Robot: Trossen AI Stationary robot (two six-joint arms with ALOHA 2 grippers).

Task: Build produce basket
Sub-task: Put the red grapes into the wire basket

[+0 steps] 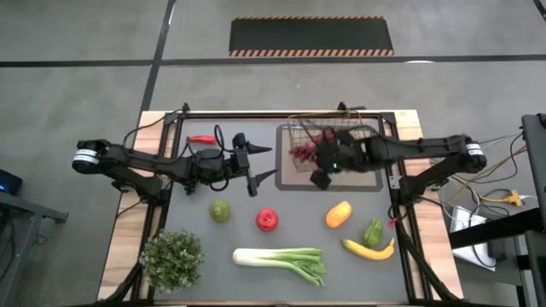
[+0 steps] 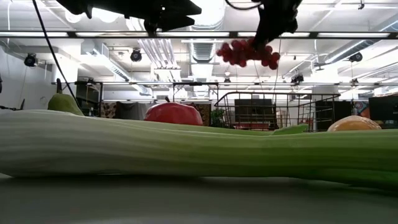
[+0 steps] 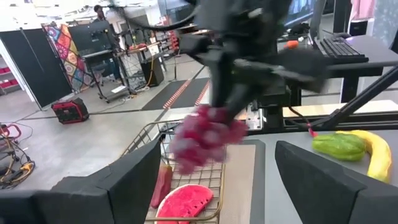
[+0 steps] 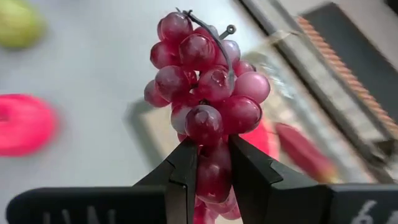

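My right gripper (image 1: 313, 159) is shut on a bunch of purple grapes (image 4: 202, 93) and holds it in the air over the left part of the wire basket (image 1: 341, 132). The basket stands on a grey mat (image 1: 371, 181) at the far right. In it lie a watermelon slice (image 3: 186, 202) and a red chilli (image 3: 163, 184). My left gripper (image 1: 271, 162) hovers open left of the basket, pointing level at it, with nothing between its fingers. Another red chilli (image 1: 202, 138) lies on the table at the far left. My right gripper pinches a few grapes at one end of the bunch (image 4: 211, 171) between its two fingers (image 4: 185, 171), the end away from the wire stalk (image 4: 214, 34). The fingers slant down from the table's right side. The bunch (image 2: 249, 53) hangs below them, clear of the basket and the table.
On the near half of the table lie a green fruit (image 1: 220, 210), a red apple (image 1: 267, 220), an orange mango (image 1: 338, 214), a green pepper (image 1: 373, 232), a banana (image 1: 368, 250) and a long leek (image 1: 281, 260). A bushy potted plant (image 1: 172, 258) stands at the near left.
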